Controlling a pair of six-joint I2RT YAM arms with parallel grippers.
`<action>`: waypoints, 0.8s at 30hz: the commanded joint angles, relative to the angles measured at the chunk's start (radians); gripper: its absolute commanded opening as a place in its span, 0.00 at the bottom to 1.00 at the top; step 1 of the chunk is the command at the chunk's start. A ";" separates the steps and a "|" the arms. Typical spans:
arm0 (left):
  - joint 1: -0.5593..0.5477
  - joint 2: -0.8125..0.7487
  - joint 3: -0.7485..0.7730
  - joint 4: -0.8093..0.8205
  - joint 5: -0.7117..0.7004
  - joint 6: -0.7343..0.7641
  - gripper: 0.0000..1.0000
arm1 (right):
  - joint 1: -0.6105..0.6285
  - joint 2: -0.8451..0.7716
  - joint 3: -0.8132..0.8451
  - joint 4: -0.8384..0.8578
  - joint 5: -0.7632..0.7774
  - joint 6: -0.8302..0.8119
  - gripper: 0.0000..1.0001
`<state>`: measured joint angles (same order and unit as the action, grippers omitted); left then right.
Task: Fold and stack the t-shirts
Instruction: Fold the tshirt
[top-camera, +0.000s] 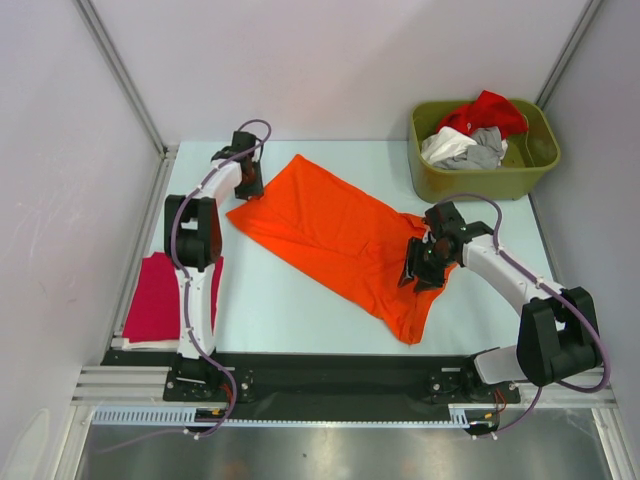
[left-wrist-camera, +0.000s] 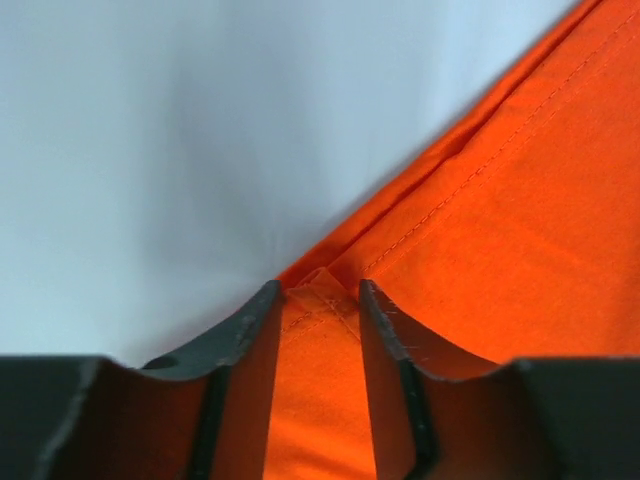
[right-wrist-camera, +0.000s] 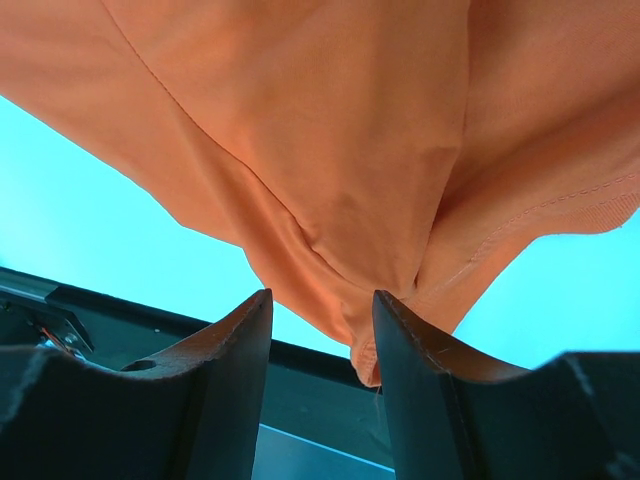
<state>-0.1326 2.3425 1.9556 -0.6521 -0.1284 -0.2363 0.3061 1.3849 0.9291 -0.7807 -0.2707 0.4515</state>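
An orange t-shirt (top-camera: 330, 225) lies diagonally across the bench (top-camera: 290, 305): the left gripper (top-camera: 250, 186) (left-wrist-camera: 317, 290) sits over its far-left corner hem with jaws apart, while the right gripper (top-camera: 421, 264) (right-wrist-camera: 322, 297) is part open over a bunched fold at the opposite end. 1 folded magenta-red t-shirt (top-camera: 155, 295) rests near-left; more tees (top-camera: 485, 115) fill the olive-green bin (top-camera: 470, 181) far right.

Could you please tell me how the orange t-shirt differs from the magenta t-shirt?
The orange t-shirt lies spread diagonally across the table, wrinkled; the magenta t-shirt lies folded flat at the left edge. The orange one covers more surface than the magenta one. Both are plain cloth.
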 joint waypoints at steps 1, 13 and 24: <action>-0.001 -0.035 0.009 0.017 -0.005 -0.009 0.40 | -0.009 -0.026 -0.003 0.005 -0.010 -0.011 0.50; -0.001 -0.066 0.008 0.020 -0.028 -0.008 0.00 | -0.009 -0.030 -0.010 -0.020 -0.002 -0.019 0.50; -0.001 -0.080 -0.006 0.008 -0.031 -0.054 0.01 | 0.093 -0.083 -0.101 -0.029 -0.005 -0.004 0.28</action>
<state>-0.1326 2.3409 1.9556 -0.6533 -0.1398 -0.2611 0.3687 1.3300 0.8169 -0.8143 -0.2710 0.4454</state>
